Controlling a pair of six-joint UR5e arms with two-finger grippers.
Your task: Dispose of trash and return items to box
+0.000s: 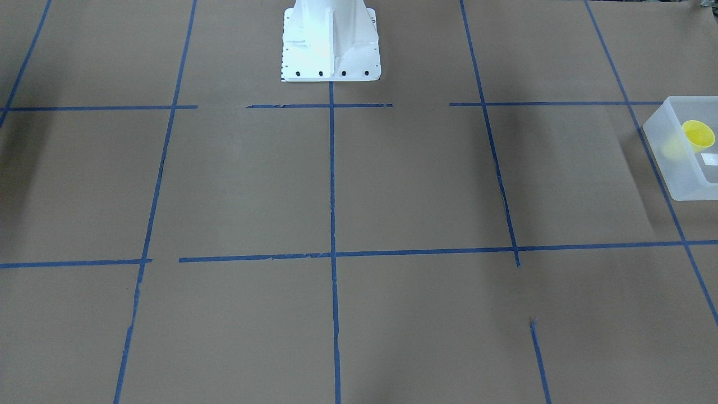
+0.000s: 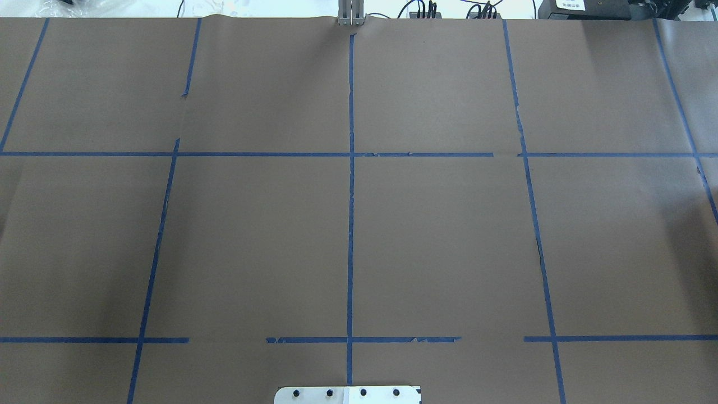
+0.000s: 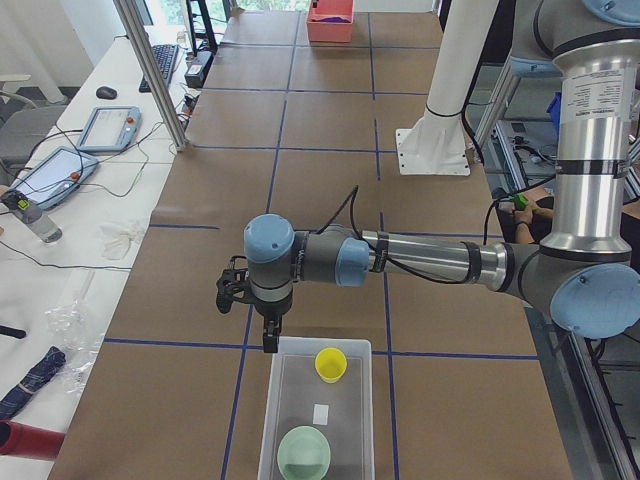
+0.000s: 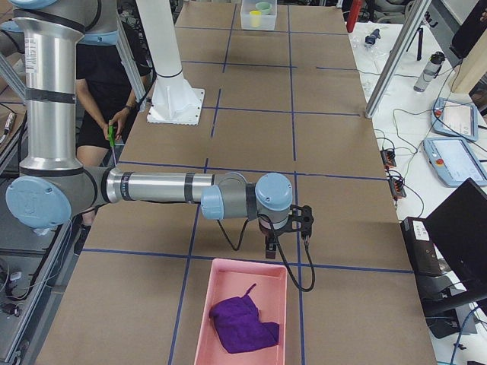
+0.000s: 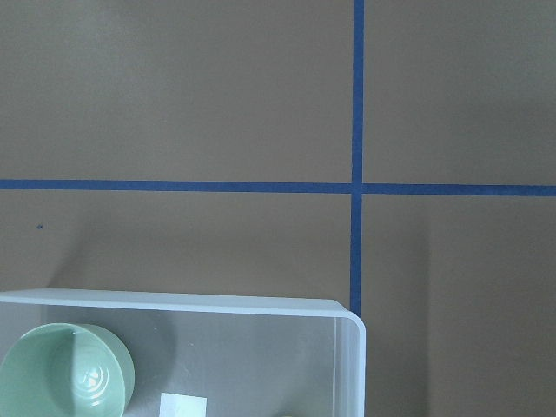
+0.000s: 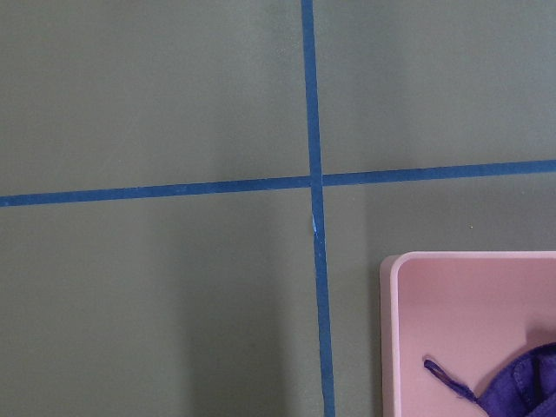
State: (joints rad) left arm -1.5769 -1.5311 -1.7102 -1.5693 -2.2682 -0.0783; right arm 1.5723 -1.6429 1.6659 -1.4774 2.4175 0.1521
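The translucent box [image 3: 365, 400] stands at the table's left end, with a white label on its floor. The yellow cup [image 3: 331, 364] and the mint-green bowl [image 3: 304, 453] stand upright inside it. The front-facing view shows the box [image 1: 667, 163] and the cup [image 1: 698, 134] at its right edge. The left wrist view shows a box corner [image 5: 217, 304] and the bowl [image 5: 65, 373]. My left gripper [image 3: 270, 338] hangs just above the box's inner end; I cannot tell if it is open. My right gripper [image 4: 270, 247] hangs by the pink tray; I cannot tell its state either.
A pink tray [image 4: 202, 319] at the table's right end holds a crumpled purple cloth [image 4: 243, 323]; both show in the right wrist view, tray [image 6: 452, 287] and cloth [image 6: 521, 387]. The white robot base [image 1: 331, 45] stands at the table's middle edge. Brown paper with blue tape lines covers the table.
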